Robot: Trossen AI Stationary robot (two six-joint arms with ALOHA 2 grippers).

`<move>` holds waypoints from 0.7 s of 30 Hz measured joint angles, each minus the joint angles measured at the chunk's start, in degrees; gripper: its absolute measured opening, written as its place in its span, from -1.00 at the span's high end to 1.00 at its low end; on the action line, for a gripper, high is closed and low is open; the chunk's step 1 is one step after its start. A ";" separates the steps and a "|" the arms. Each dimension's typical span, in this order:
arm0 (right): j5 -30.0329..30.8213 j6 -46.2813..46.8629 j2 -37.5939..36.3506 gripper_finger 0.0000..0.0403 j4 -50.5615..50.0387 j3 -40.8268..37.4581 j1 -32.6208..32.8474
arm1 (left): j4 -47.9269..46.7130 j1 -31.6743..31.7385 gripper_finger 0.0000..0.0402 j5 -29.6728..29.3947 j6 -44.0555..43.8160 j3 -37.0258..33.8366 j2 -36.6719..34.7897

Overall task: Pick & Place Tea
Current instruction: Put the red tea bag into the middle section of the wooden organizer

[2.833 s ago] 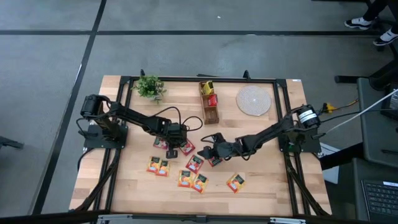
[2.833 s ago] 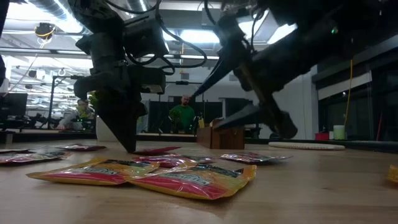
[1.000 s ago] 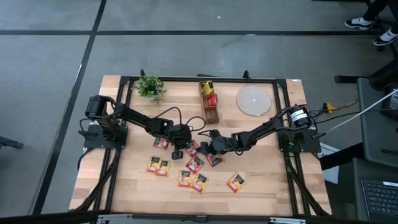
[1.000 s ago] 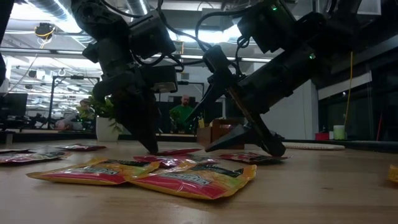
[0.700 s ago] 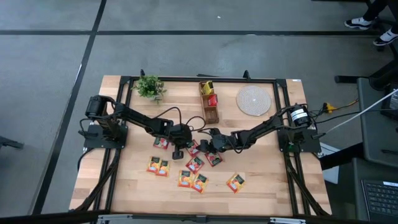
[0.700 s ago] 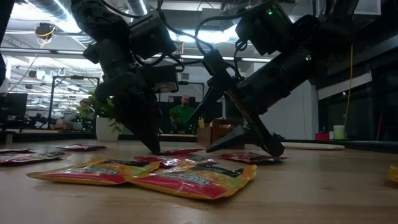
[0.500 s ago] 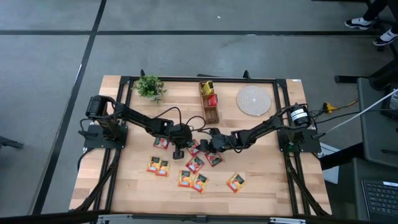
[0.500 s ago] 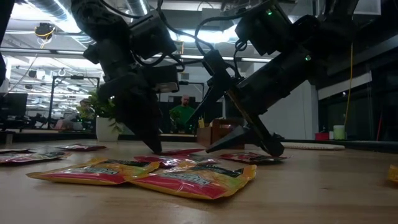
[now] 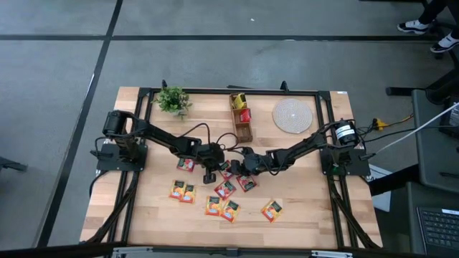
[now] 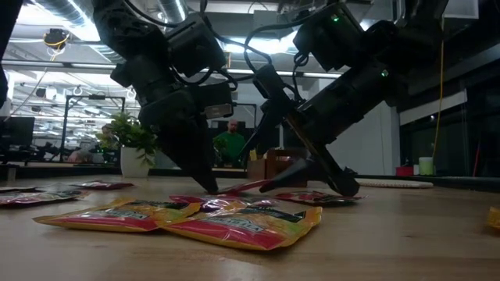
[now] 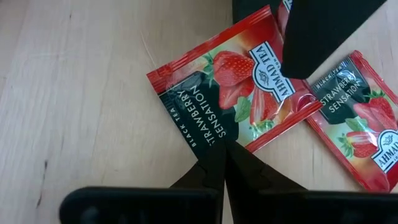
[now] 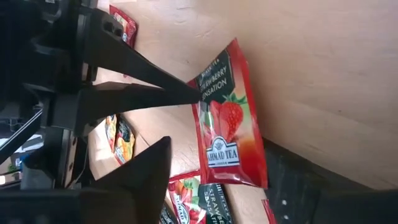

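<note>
Two robot arms meet at mid-table, just in front of a small wooden box [image 9: 242, 122] that already holds a yellow and a red sachet. The left gripper [image 11: 224, 163], fingers pressed together, pins the dark corner of a red strawberry sachet [image 11: 233, 93], while the right gripper [image 9: 240, 166] straddles the same sachet with its fingers spread wide, gripping nothing yet. About ten more tea sachets [image 9: 222, 208] lie scattered on the table [image 9: 301, 201] in front of the box, so most of the job seems left.
</note>
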 joint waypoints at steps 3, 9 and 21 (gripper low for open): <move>-0.04 0.36 0.00 0.08 -0.04 -0.02 0.02 | 0.03 0.00 0.99 -0.04 -0.01 -0.01 -0.09; -0.09 -0.51 0.02 0.70 0.00 -0.02 0.04 | -0.04 0.00 0.99 -0.04 -0.02 -0.04 -0.09; -0.60 -4.00 0.04 0.96 3.47 -0.26 0.13 | -2.97 -0.07 0.99 5.63 -3.00 3.03 -4.05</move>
